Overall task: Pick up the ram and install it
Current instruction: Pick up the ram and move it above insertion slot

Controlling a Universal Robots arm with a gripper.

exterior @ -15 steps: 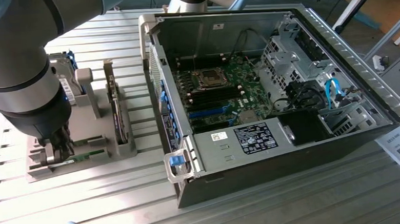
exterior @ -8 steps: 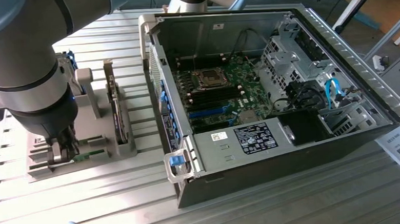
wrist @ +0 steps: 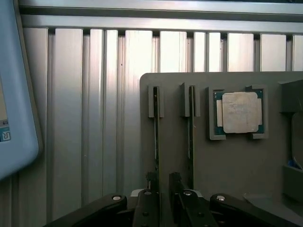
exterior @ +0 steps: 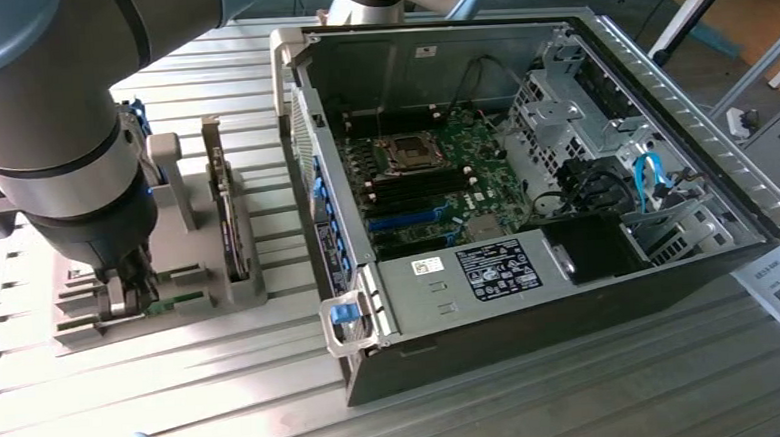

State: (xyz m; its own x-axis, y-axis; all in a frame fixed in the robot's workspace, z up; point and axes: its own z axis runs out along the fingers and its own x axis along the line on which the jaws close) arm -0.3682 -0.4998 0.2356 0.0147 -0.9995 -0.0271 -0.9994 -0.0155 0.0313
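Observation:
The ram (wrist: pixel 155 127) stands on edge in a slot of the grey holder tray (wrist: pixel 236 165), seen edge-on as a thin dark strip. A second stick like it (wrist: pixel 190 123) stands in the neighbouring slot. My gripper (wrist: pixel 163 178) is lowered over the middle of the first stick; its fingers (wrist: pixel 150 178) sit either side of it with a gap, open. In the exterior view the gripper (exterior: pixel 130 292) is down at the tray (exterior: pixel 88 329), and a green board edge (exterior: pixel 178 304) shows beside it.
The open PC case (exterior: pixel 679 113) lies at the exterior view's right, motherboard (exterior: pixel 428 176) exposed with black and blue memory slots (exterior: pixel 410 212). A silver CPU (wrist: pixel 239 112) and an upright expansion card (exterior: pixel 238 236) sit in the tray. A light-blue object (wrist: pixel 14 94) lies nearby.

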